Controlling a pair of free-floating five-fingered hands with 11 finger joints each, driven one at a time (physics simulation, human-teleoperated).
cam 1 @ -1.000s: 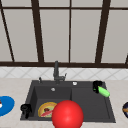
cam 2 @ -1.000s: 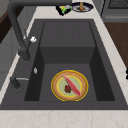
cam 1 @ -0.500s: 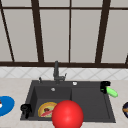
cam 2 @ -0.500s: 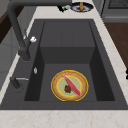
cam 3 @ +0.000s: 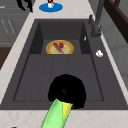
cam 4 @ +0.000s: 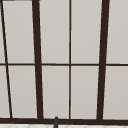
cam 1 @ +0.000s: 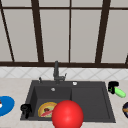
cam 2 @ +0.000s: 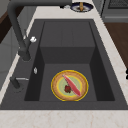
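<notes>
My right hand (cam 1: 113, 87) hangs over the counter just right of the dark sink (cam 1: 105, 100), its fingers curled round one end of a green stick-shaped object (cam 1: 120, 92). In the right side view the same hand (cam 3: 67, 90) is close up, and the green object (cam 3: 57, 114) points toward the camera. My left hand (cam 1: 25, 109) hovers at the sink's front left corner with fingers hanging loose and nothing in them; it also appears in the right side view (cam 3: 24, 5). A yellow plate (cam 2: 69, 85) with a red strip on it lies in the left basin.
A big red ball (cam 1: 67, 115) sits in front of the sink, hiding part of the yellow plate (cam 1: 47, 109). A blue plate (cam 1: 5, 105) lies on the left counter and a dark plate (cam 1: 125, 109) on the right. The faucet (cam 1: 56, 72) stands behind the basin.
My right hand has carried the green object to the right, from above the sink's right rim out over the counter. The left hand has stayed put.
</notes>
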